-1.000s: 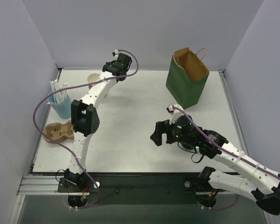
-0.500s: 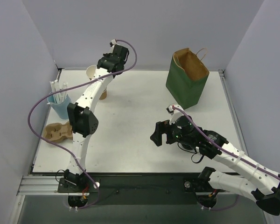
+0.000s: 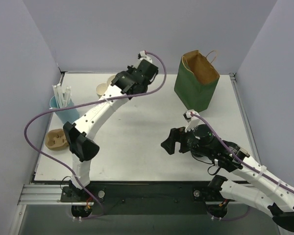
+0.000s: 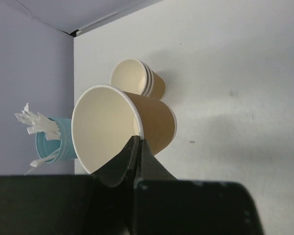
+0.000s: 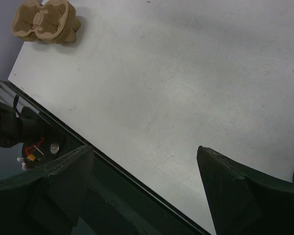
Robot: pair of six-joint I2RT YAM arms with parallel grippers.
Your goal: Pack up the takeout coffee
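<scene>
Seemingly nothing packed yet.
Top view: green paper bag [image 3: 197, 88] stands open; the brown, black-lidded takeout coffee shows nowhere. Left wrist: left gripper [image 4: 137, 142] pinched shut on lidless tan paper cup [image 4: 108, 129] rim. Right wrist: right gripper [image 5: 144, 149] spread wide, empty.

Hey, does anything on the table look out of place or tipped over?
One thing: the left gripper is shut on the rim of a lidless paper cup, which hangs tipped on its side above the table. The cup looks empty and nothing is spilled. Nothing else stands out.
</scene>
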